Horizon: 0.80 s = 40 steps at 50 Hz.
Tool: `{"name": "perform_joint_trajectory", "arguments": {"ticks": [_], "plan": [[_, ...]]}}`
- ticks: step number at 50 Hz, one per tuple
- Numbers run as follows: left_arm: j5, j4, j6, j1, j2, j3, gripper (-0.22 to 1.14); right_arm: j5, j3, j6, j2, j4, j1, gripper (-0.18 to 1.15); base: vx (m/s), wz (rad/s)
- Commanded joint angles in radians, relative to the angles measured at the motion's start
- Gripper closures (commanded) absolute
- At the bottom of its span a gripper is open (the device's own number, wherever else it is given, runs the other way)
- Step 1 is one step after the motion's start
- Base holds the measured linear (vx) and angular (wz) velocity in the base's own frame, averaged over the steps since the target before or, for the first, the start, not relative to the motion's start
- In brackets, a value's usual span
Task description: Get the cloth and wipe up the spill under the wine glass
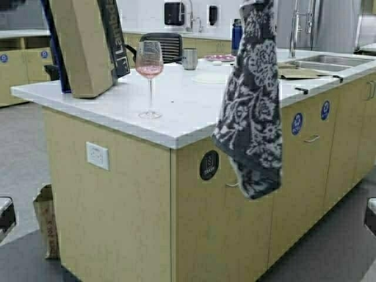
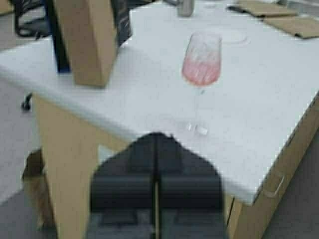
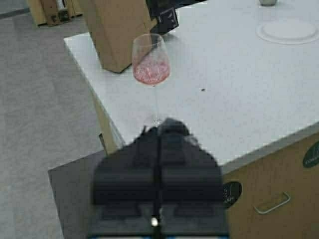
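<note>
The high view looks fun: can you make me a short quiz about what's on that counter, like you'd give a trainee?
1. True or false: the wine glass lies on its side.
2. The cloth is: A) flat on the countertop, B) hanging in front of the counter's edge, C) in the sink.
3. Fill in: beside the glass stands a tall brown ____.

Key: 1. False, it stands upright, holding pinkish liquid. 2. B. 3. box.
</note>
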Motion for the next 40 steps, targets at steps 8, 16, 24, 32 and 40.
{"name": "perform_joint_trajectory", "arguments": {"ticks": [8,16,24,32,40], "plan": [[0.002,0.006,-0.002,-0.104,0.121,-0.206,0.89,-0.015,-0.031,-0.002,-0.018,0.000,0.002,0.91,0.23,0.03],[-0.052,-0.008,-0.002,-0.147,0.305,-0.230,0.89,-0.015,-0.029,0.000,-0.018,0.000,0.002,0.91,0.22,0.07],[-0.179,-0.015,-0.002,-0.202,0.453,-0.212,0.89,-0.015,-0.035,0.005,-0.018,0.000,0.002,0.91,0.21,0.02],[-0.276,-0.052,-0.002,-0.236,0.603,-0.202,0.89,-0.015,-0.021,0.005,-0.031,0.000,0.003,0.91,0.22,0.03],[-0.376,-0.074,0.000,-0.244,0.730,-0.212,0.89,-0.015,-0.021,0.003,-0.028,0.002,0.003,0.91,0.21,0.07]]}}
